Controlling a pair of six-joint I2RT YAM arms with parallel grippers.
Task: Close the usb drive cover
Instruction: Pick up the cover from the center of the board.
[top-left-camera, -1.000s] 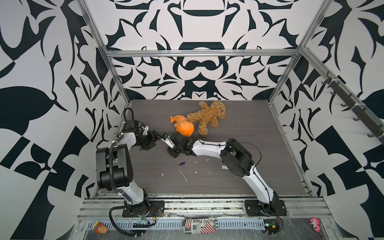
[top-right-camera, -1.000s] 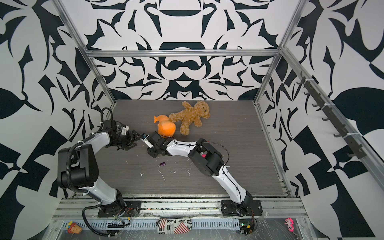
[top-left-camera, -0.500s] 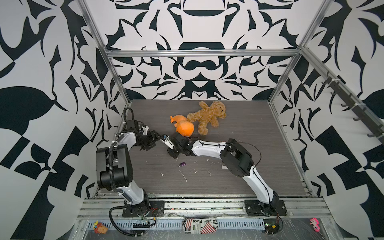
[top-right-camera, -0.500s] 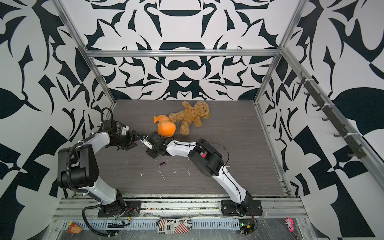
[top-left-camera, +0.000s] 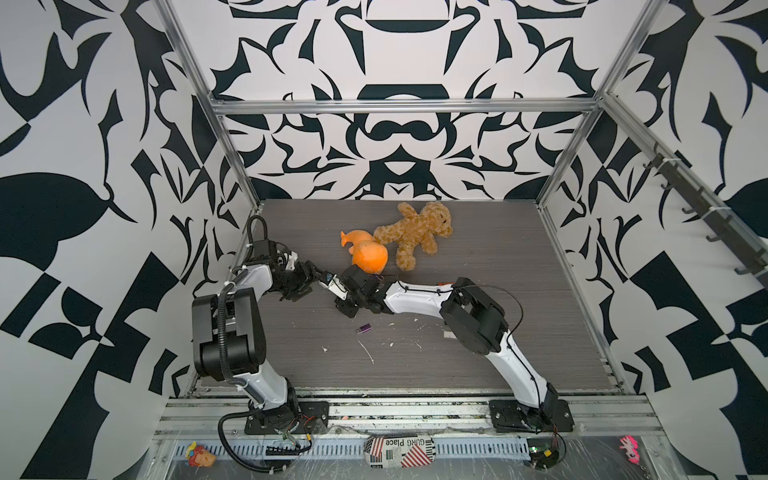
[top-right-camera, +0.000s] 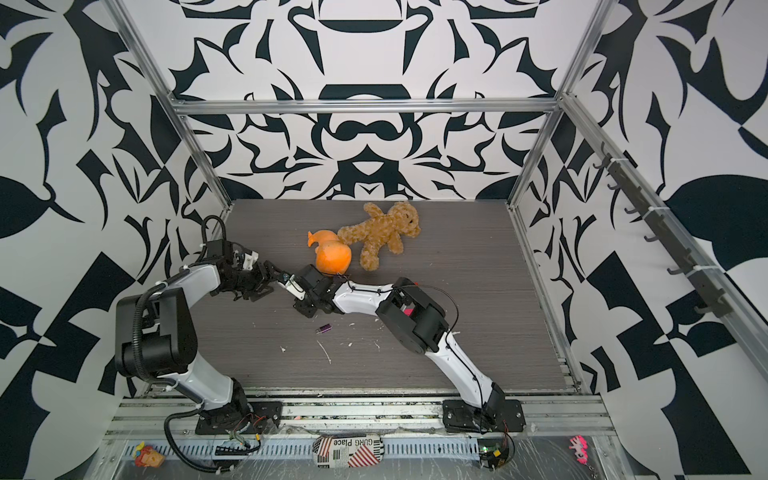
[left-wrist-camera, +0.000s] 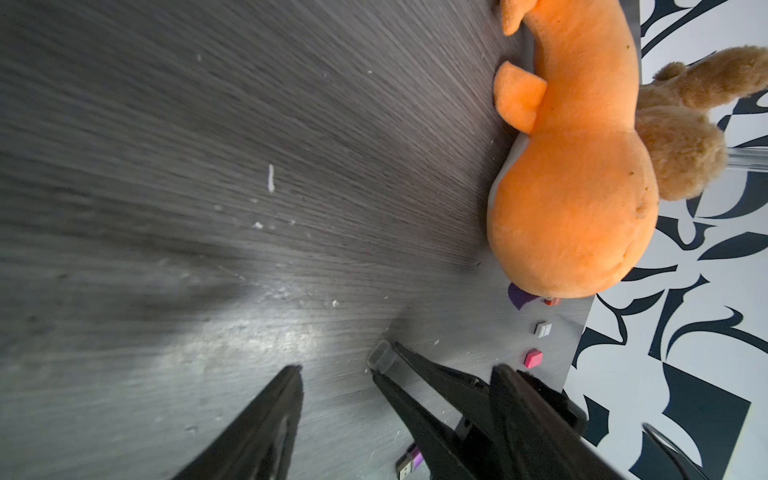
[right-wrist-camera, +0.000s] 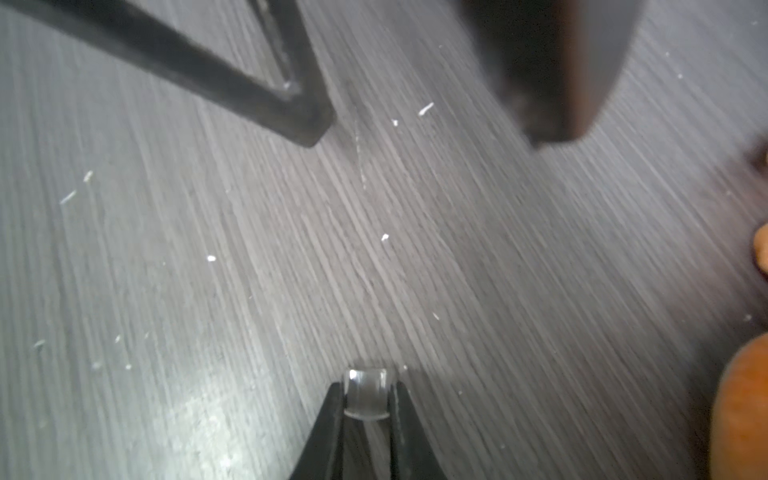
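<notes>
1. The right gripper (right-wrist-camera: 366, 384) is pinched shut on the clear cover (right-wrist-camera: 365, 395). The small transparent cap sits right at its fingertips, held above the table (top-left-camera: 478, 257).
2. The left gripper (right-wrist-camera: 430, 131) stands wide open and holds nothing. Its two dark fingers (right-wrist-camera: 309, 124) point toward the cover from the opposite side, with bare table between them and the cap.
3. In the left wrist view the cover (left-wrist-camera: 380, 357) shows roughly in line with the gap between the left gripper's fingers, carried on the two thin fingers of the right gripper.
4. The usb drive (top-left-camera: 364, 329) is purple and lies flat on the table, apart from both grippers. It is near the right arm's wrist, on the side toward the robot bases. Its metal plug end is bare (best seen in the left wrist view (left-wrist-camera: 409, 460)).
5. In both top views the two grippers meet tip to tip on the left half of the table, just in front of the orange plush toy (top-left-camera: 368, 255).
6. A brown teddy bear (top-left-camera: 415, 235) lies touching the orange plush toy, further back on the table.
7. White flecks (top-left-camera: 366, 351) are scattered on the dark wood-grain surface near the drive.
</notes>
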